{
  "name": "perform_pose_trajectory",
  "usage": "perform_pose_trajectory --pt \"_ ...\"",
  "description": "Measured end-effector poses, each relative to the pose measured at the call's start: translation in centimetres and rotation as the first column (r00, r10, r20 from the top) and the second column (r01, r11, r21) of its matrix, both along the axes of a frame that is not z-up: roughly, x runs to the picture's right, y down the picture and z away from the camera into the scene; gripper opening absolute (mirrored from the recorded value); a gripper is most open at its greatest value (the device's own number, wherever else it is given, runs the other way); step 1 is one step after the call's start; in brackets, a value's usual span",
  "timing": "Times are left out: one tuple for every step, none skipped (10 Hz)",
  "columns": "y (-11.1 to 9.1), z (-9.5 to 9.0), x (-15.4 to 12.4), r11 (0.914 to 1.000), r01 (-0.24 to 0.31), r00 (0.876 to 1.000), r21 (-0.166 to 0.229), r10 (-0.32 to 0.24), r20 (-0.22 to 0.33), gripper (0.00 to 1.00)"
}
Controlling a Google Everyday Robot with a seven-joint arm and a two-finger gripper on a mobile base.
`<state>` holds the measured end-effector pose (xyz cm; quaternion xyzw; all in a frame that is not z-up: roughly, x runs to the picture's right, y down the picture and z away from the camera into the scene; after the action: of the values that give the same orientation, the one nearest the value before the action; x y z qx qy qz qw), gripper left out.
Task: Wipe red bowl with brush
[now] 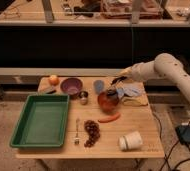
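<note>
The red bowl (108, 100) stands on the wooden table (148, 127), right of centre. My gripper (119, 79) is just above and behind the bowl's far right rim, at the end of the white arm reaching in from the right. It is shut on the brush (113, 88), a slim dark stick that slants down and to the left into the bowl. The brush head is at the bowl's far inner side and is hard to make out.
A purple bowl (71, 85), a steel cup (83, 95) and an orange (53, 79) sit to the left. A green tray (40, 120) fills the left side. A fork (77, 131), grapes (92, 133), a red chili (109, 119), a white cup (130, 141) and a blue cloth (131, 90) lie around the bowl.
</note>
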<state>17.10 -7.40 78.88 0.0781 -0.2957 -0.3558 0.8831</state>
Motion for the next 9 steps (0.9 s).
perform_pose_trajectory --pt "-0.1 0.2 0.0 1.0000 0.004 1.000 0.002 -0.004 0.000 0.10" --pt "-0.3 0.4 0.1 1.0000 0.007 1.000 0.002 -0.007 -0.003 0.10" --pt "-0.3 0.6 0.2 1.0000 0.010 1.000 0.001 -0.010 -0.006 0.10" --pt "-0.3 0.9 0.3 0.9999 0.014 1.000 0.000 -0.014 -0.010 0.10" --pt "-0.3 1.0 0.6 0.9999 0.013 1.000 -0.001 -0.013 -0.015 0.10" --pt "-0.3 1.2 1.2 0.9999 0.010 1.000 -0.005 -0.010 -0.023 0.10" --pt "-0.4 1.4 1.6 0.9999 0.011 1.000 -0.007 -0.011 -0.029 0.10" --pt "-0.4 1.6 1.8 0.9999 0.010 0.999 -0.009 -0.010 -0.033 0.10" --pt "-0.6 2.0 1.9 0.9999 0.010 0.999 -0.012 -0.010 -0.034 0.10"
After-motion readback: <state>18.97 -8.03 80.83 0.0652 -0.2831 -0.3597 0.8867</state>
